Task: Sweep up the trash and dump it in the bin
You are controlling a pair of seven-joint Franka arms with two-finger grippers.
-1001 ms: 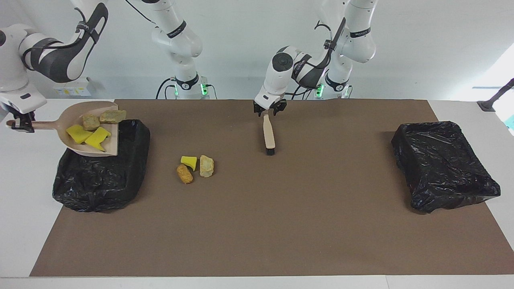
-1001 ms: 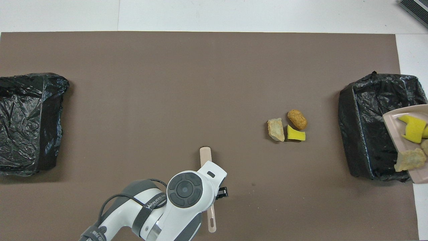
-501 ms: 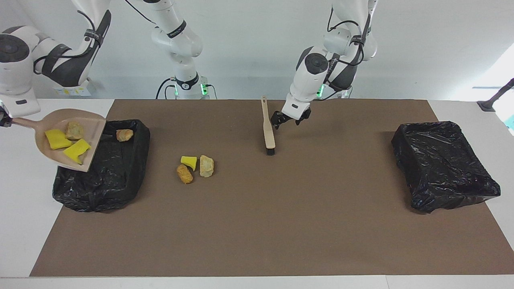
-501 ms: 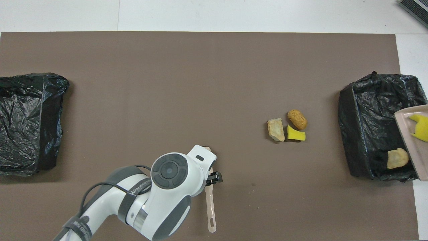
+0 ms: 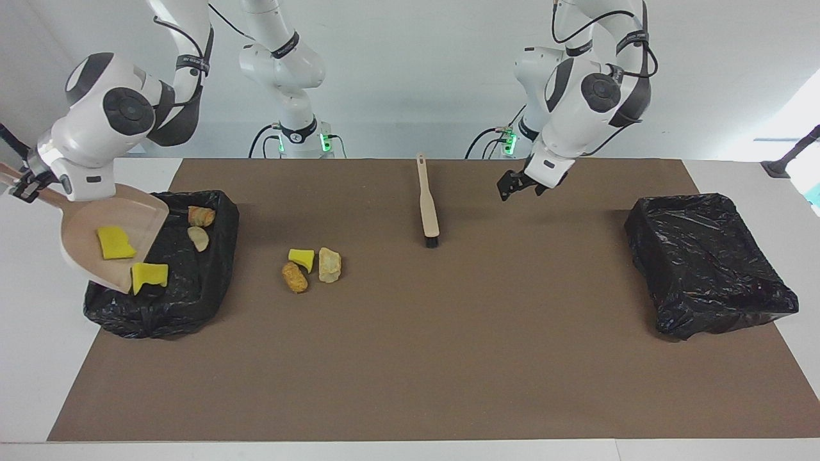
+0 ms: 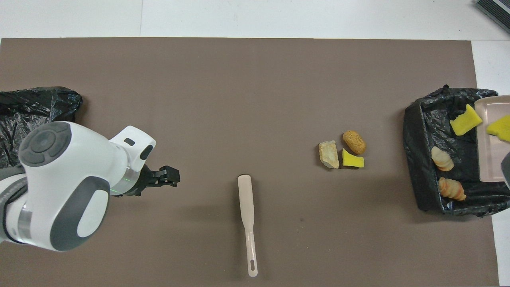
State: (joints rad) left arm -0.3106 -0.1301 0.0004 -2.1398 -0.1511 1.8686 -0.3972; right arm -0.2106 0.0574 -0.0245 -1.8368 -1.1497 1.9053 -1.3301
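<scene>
The right gripper (image 5: pixel 25 186) is clamping the dustpan (image 5: pixel 109 240) handle, tilting it over the black-lined bin (image 5: pixel 211 275) — one yellow sponge (image 5: pixel 116 242) is lying in the pan, another (image 5: pixel 149 274) at its lip, two tan lumps (image 5: pixel 200 216) sitting inside the bin. Three scraps (image 5: pixel 312 266) are lying on the mat beside that bin. The brush (image 5: pixel 427 206) is lying free mid-table. The left gripper (image 5: pixel 516 185), fingers spread wide and empty, is hanging over the mat. A second lined bin (image 5: pixel 708 262) is sitting at the left arm's end.

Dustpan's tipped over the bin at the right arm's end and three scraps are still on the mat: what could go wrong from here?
1. One yellow sponge piece hangs at the dustpan lip, above the bin's inside; it might stick there and not drop.
2. The other yellow piece sits higher in the pan; if the right gripper levels out too soon, it may stay in.
3. The brush lies loose on the mat, the left gripper open and away from it; three scraps need a regrasp.
</scene>
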